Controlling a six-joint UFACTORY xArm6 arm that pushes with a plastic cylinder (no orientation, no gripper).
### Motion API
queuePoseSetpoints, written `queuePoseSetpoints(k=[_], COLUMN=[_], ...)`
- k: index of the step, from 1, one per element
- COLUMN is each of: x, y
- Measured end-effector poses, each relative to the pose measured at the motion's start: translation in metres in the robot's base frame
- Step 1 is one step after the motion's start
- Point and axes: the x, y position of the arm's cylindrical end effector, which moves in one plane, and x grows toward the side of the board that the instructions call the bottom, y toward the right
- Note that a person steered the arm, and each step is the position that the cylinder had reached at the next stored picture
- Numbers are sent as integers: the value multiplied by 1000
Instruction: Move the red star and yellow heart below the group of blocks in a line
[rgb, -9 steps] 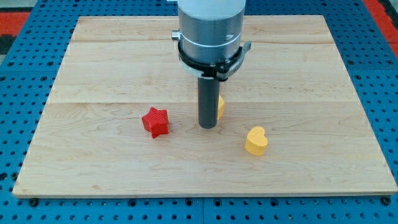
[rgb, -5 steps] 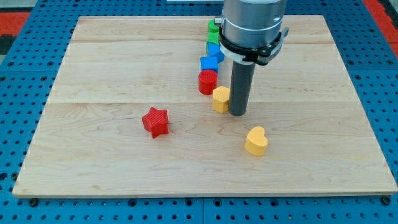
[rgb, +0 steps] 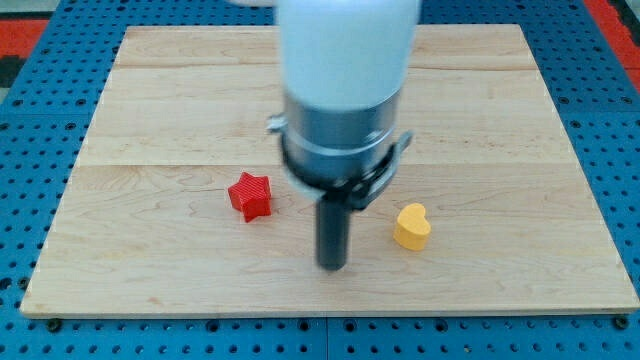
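The red star (rgb: 250, 195) lies on the wooden board (rgb: 150, 120) left of centre. The yellow heart (rgb: 411, 226) lies to the view's right of it, a little lower. My tip (rgb: 331, 266) touches the board between the two, lower than both, nearer the heart and touching neither. The arm's body hides the line of other blocks at the middle of the board.
The board's bottom edge (rgb: 330, 312) runs just below my tip. Blue perforated table (rgb: 30, 150) surrounds the board.
My tip has moved from beside the small yellow block, right of centre, down and to the left toward the view's bottom. The arm now covers the line of blocks. Star and heart have not moved.
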Motion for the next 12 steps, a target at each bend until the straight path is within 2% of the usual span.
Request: queuePoseSetpoints(k=[1, 2, 3, 5, 6, 7, 8, 9, 10, 11, 12], x=[-4, -53, -83, -83, -68, -20, 1, -4, -36, -44, -44], y=[-87, -124, -139, 1, -24, -13, 88, 156, 160, 132, 79])
